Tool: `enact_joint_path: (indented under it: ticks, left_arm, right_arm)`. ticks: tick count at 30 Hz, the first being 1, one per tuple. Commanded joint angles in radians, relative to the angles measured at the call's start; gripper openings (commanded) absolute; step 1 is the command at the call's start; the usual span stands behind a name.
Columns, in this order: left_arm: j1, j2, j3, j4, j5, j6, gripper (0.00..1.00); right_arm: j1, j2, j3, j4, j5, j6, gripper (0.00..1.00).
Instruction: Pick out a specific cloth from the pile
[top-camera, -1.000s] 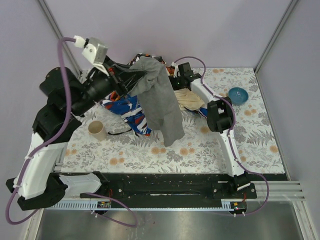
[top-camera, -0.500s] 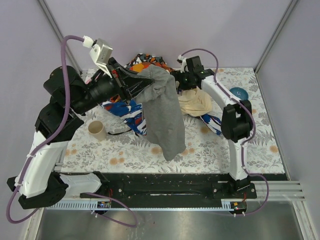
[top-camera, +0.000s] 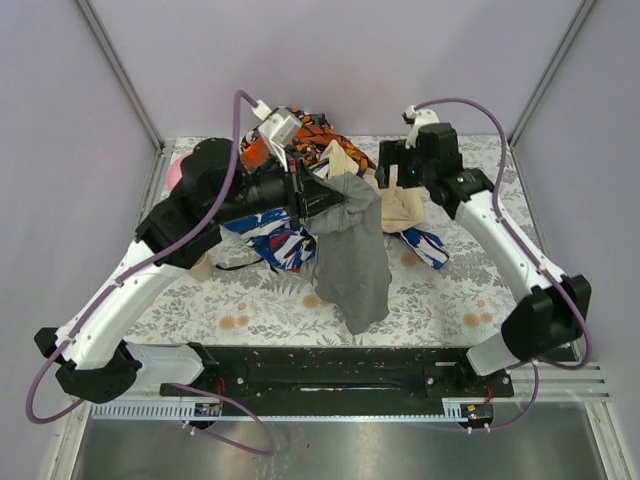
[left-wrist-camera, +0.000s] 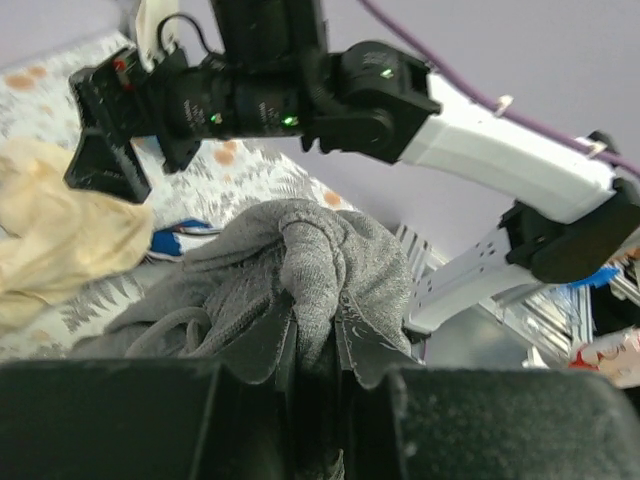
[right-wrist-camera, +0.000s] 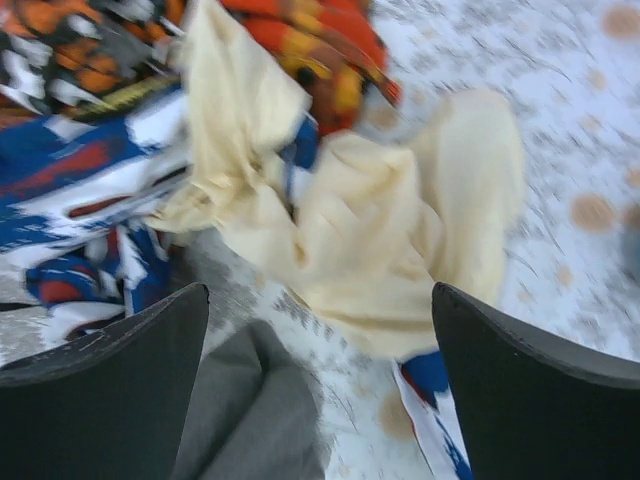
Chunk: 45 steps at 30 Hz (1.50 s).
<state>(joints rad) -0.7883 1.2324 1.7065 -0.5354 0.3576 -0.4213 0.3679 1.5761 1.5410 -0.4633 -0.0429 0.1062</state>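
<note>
Grips the soft, light cloth (top-camera: 352, 255) by a bunched fold in the clenched left gripper (left-wrist-camera: 315, 340), draping limp, with the right gripper (right-wrist-camera: 318, 300) released and empty

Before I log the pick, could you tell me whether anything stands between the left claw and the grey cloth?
Nothing visible does: the left claw is shut directly on a fold of the grey cloth, which hangs beside the pile.
</note>
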Motion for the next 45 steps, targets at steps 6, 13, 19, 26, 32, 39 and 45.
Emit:
enact_joint_path:
  ticks: [6,13,19,26,32,39,45]
  left_arm:
    - [-0.068,-0.033,-0.263,0.253,0.043,-0.022,0.0]
    - [-0.094,0.105,-0.409,0.33,-0.081,-0.001,0.0]
    - [-0.112,0.303,-0.41,0.333,-0.137,0.018,0.0]
    - [-0.124,0.496,-0.484,0.296,-0.25,-0.023,0.0]
    - [-0.129,0.631,-0.519,0.217,-0.4,-0.092,0.0]
    - [-0.129,0.743,-0.421,0.028,-0.635,-0.189,0.0]
    - [-0.115,0.796,-0.331,-0.112,-0.795,-0.338,0.0]
  right_arm:
    - [-0.006,-0.384,-0.462,0.103,0.388,0.209,0.99]
    - [-0.006,-0.683,-0.737,0.075,0.402,0.349,0.99]
    - [-0.006,-0.884,-0.841,0.003,0.408,0.406,0.99]
    - [-0.006,-0.982,-0.892,-0.038,0.466,0.414,0.99]
    - [-0.006,-0.947,-0.912,-0.044,0.479,0.418,0.99]
    - [-0.006,-0.918,-0.912,-0.046,0.486,0.428,0.99]
    - [-0.006,-0.927,-0.918,-0.044,0.502,0.432,0.99]
